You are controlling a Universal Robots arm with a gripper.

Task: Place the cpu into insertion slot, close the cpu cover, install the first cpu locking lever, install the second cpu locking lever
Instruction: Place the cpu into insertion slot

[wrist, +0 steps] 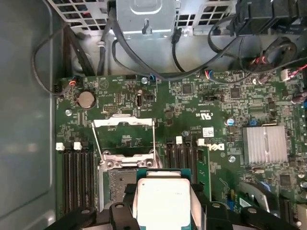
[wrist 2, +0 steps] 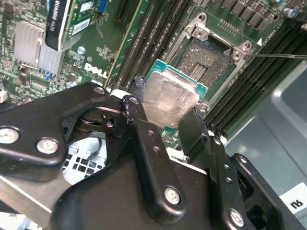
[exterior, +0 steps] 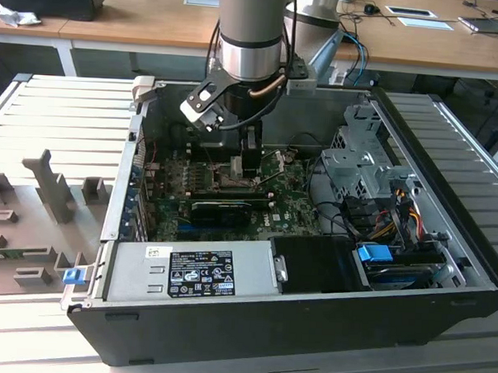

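Observation:
My gripper (wrist 2: 165, 112) is shut on the cpu (wrist 2: 170, 100), a square chip with a silvery top and green edge, held by two opposite sides between the black fingers (wrist 2: 144, 129). The chip hangs a little above the green motherboard, beside and partly over the near corner of the insertion slot (wrist 2: 206, 62), whose dark pin field lies bare. In the first wrist view the cpu (wrist: 163, 199) covers part of the insertion slot (wrist: 117, 184), and the cpu cover (wrist: 122, 123) is swung open beyond it. In the exterior view the gripper (exterior: 248, 163) reaches down into the open computer case.
A black graphics card (exterior: 223, 208) stands close to the socket, with memory slots (wrist 2: 144, 43) on both sides. A thin lever rod (wrist 2: 283, 56) sticks out by the socket. The power supply (exterior: 191, 271), drive cage (exterior: 361, 167) and cables (wrist: 192, 52) ring the board.

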